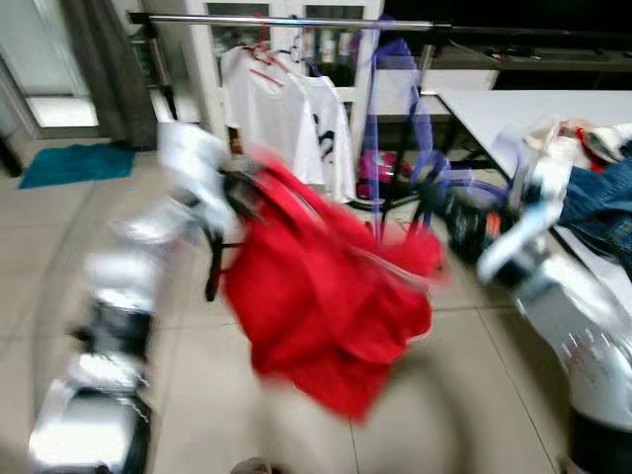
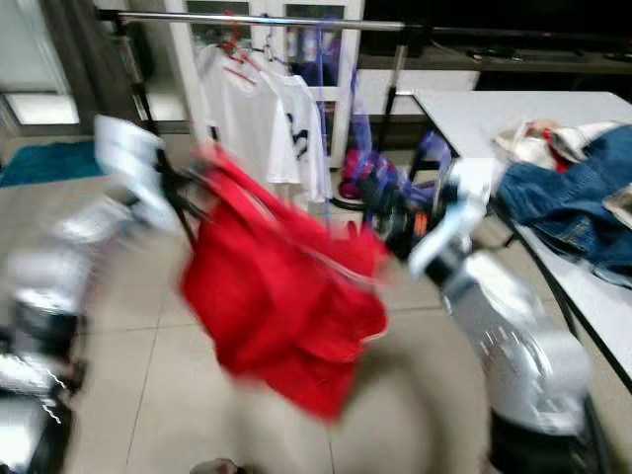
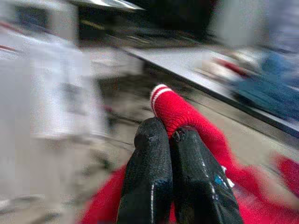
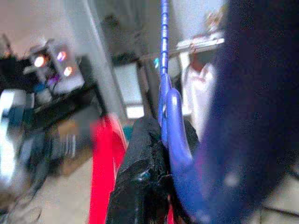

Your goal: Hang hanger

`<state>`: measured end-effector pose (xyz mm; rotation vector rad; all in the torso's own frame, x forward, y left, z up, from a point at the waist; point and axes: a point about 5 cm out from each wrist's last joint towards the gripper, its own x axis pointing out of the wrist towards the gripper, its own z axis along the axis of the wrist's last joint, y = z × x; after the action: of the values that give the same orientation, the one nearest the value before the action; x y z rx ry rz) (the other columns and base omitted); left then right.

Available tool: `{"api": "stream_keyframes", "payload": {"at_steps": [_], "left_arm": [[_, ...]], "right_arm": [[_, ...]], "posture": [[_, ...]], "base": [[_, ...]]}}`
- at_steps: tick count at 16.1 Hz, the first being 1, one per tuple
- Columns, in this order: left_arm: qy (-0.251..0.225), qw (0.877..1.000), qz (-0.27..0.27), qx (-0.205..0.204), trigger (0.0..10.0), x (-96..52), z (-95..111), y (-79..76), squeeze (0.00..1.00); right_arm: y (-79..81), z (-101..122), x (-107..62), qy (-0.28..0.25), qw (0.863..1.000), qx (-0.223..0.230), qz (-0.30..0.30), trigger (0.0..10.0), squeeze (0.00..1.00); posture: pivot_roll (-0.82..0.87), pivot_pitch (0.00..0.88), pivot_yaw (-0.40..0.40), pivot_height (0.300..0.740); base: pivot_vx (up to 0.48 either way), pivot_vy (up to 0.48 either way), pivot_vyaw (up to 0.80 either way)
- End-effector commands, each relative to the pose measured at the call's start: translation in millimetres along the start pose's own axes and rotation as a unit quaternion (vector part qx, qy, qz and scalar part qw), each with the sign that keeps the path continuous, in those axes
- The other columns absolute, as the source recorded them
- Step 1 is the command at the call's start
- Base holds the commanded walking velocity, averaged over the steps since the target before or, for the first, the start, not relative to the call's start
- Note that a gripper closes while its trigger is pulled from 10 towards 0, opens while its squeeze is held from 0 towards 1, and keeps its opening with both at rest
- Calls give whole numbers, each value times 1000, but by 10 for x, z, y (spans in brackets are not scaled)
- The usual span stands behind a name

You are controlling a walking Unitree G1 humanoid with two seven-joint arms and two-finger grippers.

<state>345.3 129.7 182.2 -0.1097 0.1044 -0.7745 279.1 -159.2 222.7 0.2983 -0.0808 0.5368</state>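
Carrying step: left tool point(image 3: 170, 140) clamped on red shirt point(image 1: 326, 306), right tool point(image 4: 161, 140) clamped on blue hanger point(image 4: 175, 116); next, hooking over rail point(image 1: 286, 20).

A blue plastic hanger point(image 1: 395, 118) stands upright in the air before the clothes rail point(image 1: 296, 21), its hook at the right gripper, well below the bar. A red garment point(image 1: 326, 306) with a white-striped cuff hangs bunched below it, spread between both arms, above the tiled floor.
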Motion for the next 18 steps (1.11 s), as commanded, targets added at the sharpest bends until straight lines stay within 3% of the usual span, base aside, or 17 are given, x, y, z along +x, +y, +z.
{"api": "stream_keyframes", "payload": {"at_steps": [1, 2, 4, 5, 6, 7, 9, 11, 13, 15, 18], "left_arm": [[-12, 998, -65, 14, 0, 70, 102, -210, 0], [-15, 989, -148, 4, 0, 109, 62, -505, 0], [-20, 982, -185, -1, 0, 84, 55, -666, 0], [-26, 988, -153, -4, 0, 27, 66, -618, 0], [-36, 996, -79, -19, 0, -63, 82, -473, 0], [-39, 998, -47, -21, 0, -106, 83, -411, 0], [-41, 997, 64, -15, 0, -373, 52, -200, 0], [-39, 989, 142, 10, 0, -607, -88, -133, 0], [-43, 983, 177, -7, 0, -691, -167, -159, 0], [-53, 981, 189, -11, 0, -654, -188, -263, 0], [-62, 979, 193, -22, 0, -636, -172, -347, 0]], "right_arm": [[-89, 25, 5, -19, 999, 3, -44, 0, 0], [-215, 96, 74, -71, 990, 38, -111, 0, 0], [-330, 147, 89, -104, 980, 39, -165, 0, 0], [-387, 126, 76, -88, 978, -1, -190, 3176, 0], [-408, 59, 44, -60, 978, -8, -200, 10000, 0], [-404, 27, 28, -45, 979, -13, -199, 10000, 0], [-334, -131, -129, 21, 981, -88, -170, 10000, 0], [-255, -319, -285, 59, 980, -85, -168, 10000, 0], [-187, -438, -374, 76, 977, -94, -176, 10000, 0], [-139, -470, -430, 69, 975, -88, -192, 10000, 0], [-117, -404, -354, 37, 976, -86, -197, 10000, 0]], "posture": [[54, 0, 27, 740], [52, 0, 27, 740], [52, 0, 27, 740], [52, 0, 27, 740], [61, 0, 20, 740], [60, 0, 19, 740], [54, 0, 28, 740], [51, 0, 36, 740], [43, 0, 37, 740], [68, 0, 4, 740], [83, 0, -10, 740]], "base": [[0, 0, 0], [0, 0, 0], [0, 0, 0], [0, 0, 0], [0, 0, 0], [0, 0, 0], [0, 0, 0], [0, 0, -800], [0, 0, -800], [0, 0, -800], [0, 0, -800]]}}
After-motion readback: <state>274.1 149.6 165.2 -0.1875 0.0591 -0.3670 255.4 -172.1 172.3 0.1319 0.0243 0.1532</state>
